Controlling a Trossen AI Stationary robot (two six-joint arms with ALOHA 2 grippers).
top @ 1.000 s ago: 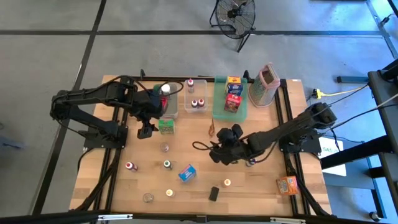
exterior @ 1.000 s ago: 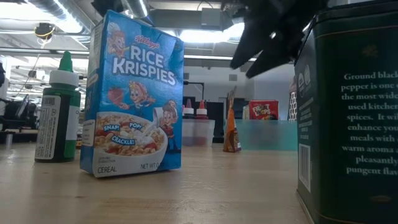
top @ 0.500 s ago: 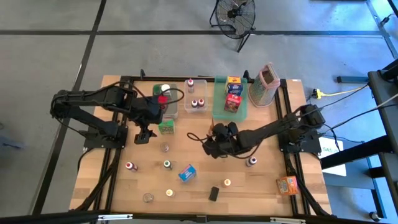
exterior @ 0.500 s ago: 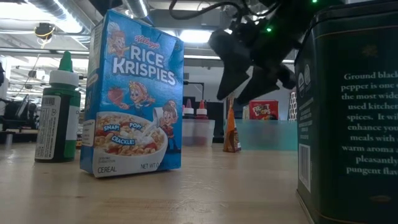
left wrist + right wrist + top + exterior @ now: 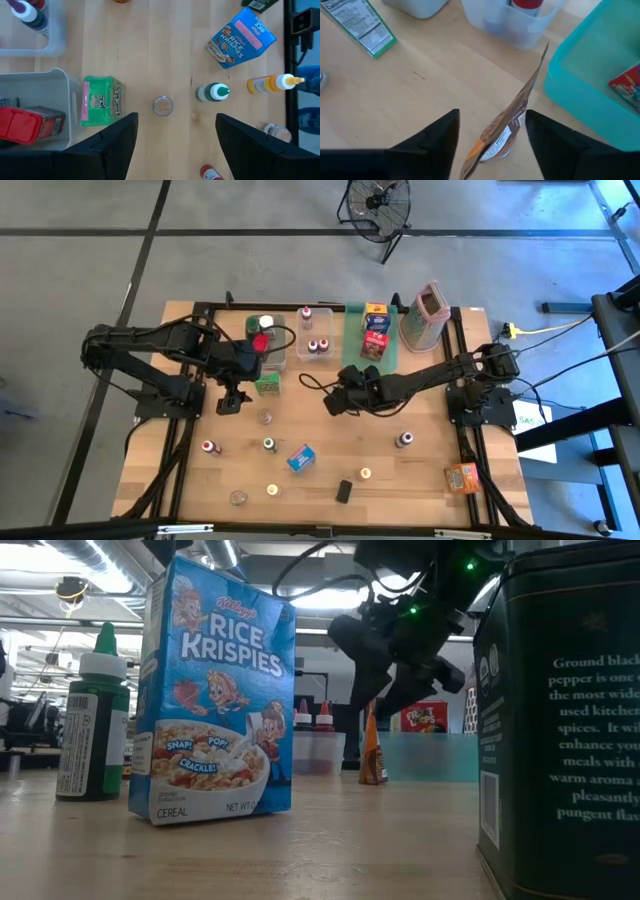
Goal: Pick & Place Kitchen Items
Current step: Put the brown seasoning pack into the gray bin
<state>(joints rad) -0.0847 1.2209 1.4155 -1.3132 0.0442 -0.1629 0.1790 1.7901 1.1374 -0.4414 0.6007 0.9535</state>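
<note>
The right gripper (image 5: 490,137) hovers over a small brown pouch (image 5: 507,122) standing upright on the table (image 5: 320,440), just beside the green tray (image 5: 580,90). Its fingers (image 5: 427,145) are spread apart, one on each side of the pouch, not touching it. The left gripper (image 5: 172,137) hangs open above a small round jar (image 5: 162,105), holding nothing, farther from the tray.

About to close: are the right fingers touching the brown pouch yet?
Apart. Right wrist view shows the pouch standing between the open fingers, wood visible either side.
</note>
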